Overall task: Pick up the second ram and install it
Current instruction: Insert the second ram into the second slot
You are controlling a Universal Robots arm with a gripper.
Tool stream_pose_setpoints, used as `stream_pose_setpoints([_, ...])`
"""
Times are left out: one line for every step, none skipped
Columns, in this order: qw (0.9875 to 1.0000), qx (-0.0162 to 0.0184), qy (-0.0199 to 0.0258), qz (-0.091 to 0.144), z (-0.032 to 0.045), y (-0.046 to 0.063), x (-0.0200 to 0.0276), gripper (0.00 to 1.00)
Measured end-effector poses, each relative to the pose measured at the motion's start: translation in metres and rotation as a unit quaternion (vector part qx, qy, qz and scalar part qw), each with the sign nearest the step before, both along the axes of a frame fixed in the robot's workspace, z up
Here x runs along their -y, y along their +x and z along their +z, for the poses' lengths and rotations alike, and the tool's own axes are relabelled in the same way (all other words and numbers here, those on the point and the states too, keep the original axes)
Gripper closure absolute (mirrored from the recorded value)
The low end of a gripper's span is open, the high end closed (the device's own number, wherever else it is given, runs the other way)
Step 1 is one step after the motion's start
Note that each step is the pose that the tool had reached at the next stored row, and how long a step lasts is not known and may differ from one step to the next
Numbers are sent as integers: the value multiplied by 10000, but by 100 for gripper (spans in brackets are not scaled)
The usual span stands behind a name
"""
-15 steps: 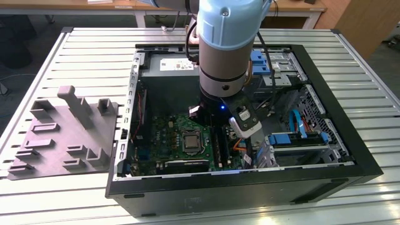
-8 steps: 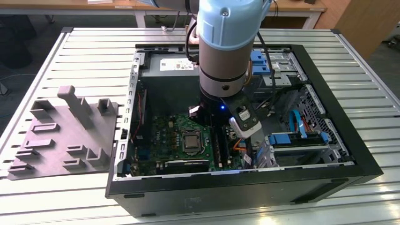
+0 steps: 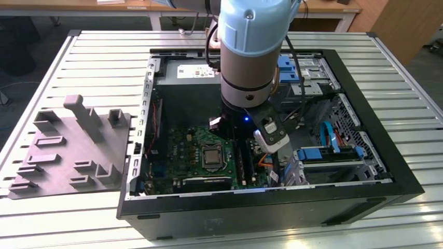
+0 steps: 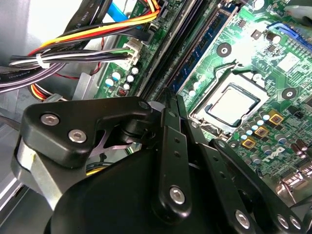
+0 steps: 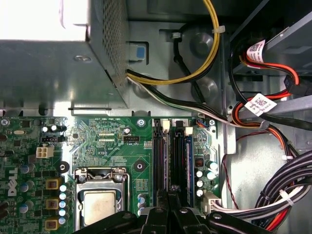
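My gripper (image 5: 169, 194) hangs low inside the open computer case (image 3: 277, 199), right over the motherboard's bank of black memory slots (image 5: 161, 161). Its two thin black fingers (image 4: 171, 105) lie pressed together with nothing visible between them, so it is shut, with the tips at the near end of the slots. A thin blue ram stick (image 5: 188, 161) stands seated on edge in a slot beside the fingertips and appears again in the second wrist view (image 4: 207, 34). I cannot tell whether this stick is the second ram. In the exterior view the gripper (image 3: 242, 149) is mostly hidden under the arm.
The processor socket (image 5: 99, 202) lies beside the slots. Bundled cables (image 5: 273, 195) and a yellow lead (image 5: 204, 53) run along the case wall, and the power supply box (image 5: 53, 53) overhangs the board. Blue drive clips (image 3: 325, 154) and a grey fixture tray (image 3: 69, 150) flank the work area.
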State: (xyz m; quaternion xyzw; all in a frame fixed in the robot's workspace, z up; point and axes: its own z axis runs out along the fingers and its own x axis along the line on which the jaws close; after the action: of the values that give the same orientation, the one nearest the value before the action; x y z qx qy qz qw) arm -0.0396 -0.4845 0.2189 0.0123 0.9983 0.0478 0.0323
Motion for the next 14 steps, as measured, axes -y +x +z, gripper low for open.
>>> stream_pose_setpoints([10000,0,2,0,-1,0,1,88])
stream_pose_setpoints([10000,0,4,0,-2,0,2,88])
stream_pose_setpoints([10000,0,6,0,-3,0,2,88])
stream_pose_setpoints([10000,0,9,0,-4,0,3,88])
stream_pose_setpoints([10000,0,11,0,-5,0,4,88])
stream_pose_setpoints([10000,0,13,0,-6,0,4,88])
stream_pose_setpoints([10000,0,15,0,-7,0,4,88])
stream_pose_setpoints([10000,0,16,0,-7,0,4,88])
stream_pose_setpoints([10000,0,16,0,-7,0,4,88])
stream_pose_setpoints([10000,0,17,0,-7,0,4,88])
stream_pose_setpoints([10000,0,18,0,-8,0,4,88])
stream_pose_setpoints([10000,0,25,0,-7,0,5,88])
stream_pose_setpoints([10000,1,29,0,-8,0,5,88])
stream_pose_setpoints([10000,1,31,0,-12,0,6,88])
